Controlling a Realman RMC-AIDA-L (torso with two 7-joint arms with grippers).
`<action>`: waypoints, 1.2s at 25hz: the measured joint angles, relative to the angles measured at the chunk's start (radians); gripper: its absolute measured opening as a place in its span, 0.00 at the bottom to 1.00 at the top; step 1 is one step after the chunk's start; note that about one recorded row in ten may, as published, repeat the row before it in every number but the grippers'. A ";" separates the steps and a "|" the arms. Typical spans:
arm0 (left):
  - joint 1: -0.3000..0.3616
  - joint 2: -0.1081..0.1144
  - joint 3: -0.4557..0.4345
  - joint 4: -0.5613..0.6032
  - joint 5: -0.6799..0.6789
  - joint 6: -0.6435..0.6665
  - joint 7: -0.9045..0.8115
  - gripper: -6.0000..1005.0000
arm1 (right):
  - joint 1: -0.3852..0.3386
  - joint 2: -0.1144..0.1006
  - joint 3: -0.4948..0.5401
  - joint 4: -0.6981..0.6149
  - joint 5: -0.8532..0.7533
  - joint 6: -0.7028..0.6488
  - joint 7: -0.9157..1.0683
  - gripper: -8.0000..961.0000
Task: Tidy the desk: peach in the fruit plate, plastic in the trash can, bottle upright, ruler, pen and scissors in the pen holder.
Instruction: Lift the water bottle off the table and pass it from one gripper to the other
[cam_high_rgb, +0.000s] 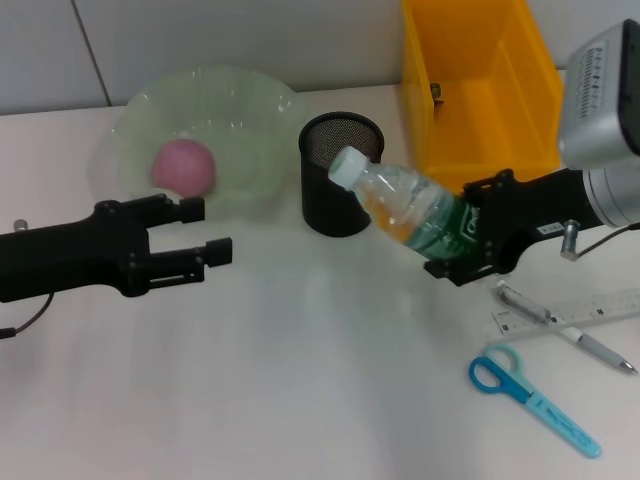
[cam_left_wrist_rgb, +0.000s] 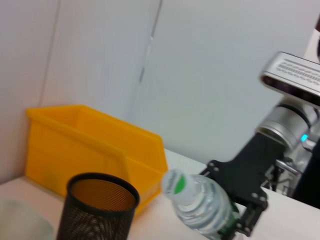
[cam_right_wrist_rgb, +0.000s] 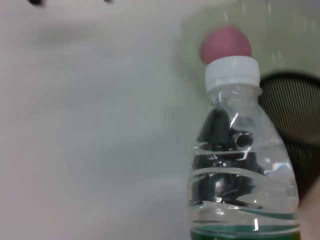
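Right gripper (cam_high_rgb: 455, 245) clamping bottle (cam_high_rgb: 405, 205) at frame centre-right, bottle tilting, cap toward pen holder (cam_high_rgb: 340, 188), seemingly off table. Left gripper (cam_high_rgb: 205, 230) hovering centre-left, fingers apart, empty. Peach (cam_high_rgb: 183, 165) sitting in fruit plate (cam_high_rgb: 250, 115), upper left.

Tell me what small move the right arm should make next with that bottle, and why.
Probably rotate the wrist to bring the cap up. The right gripper holds the bottle tilted, its cap pointing toward the pen holder, lifted off the table. It must end upright, so turn first, then lower it.
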 joint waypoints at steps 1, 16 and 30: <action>0.000 -0.001 -0.011 0.000 0.000 0.000 0.000 0.73 | -0.008 0.000 0.001 0.001 0.034 0.000 -0.021 0.80; 0.007 -0.014 -0.066 -0.014 -0.031 0.033 0.009 0.73 | -0.031 0.003 -0.009 0.202 0.452 0.065 -0.352 0.80; 0.008 -0.021 -0.058 -0.164 -0.234 0.060 0.122 0.73 | -0.001 0.003 -0.026 0.461 0.751 0.070 -0.628 0.80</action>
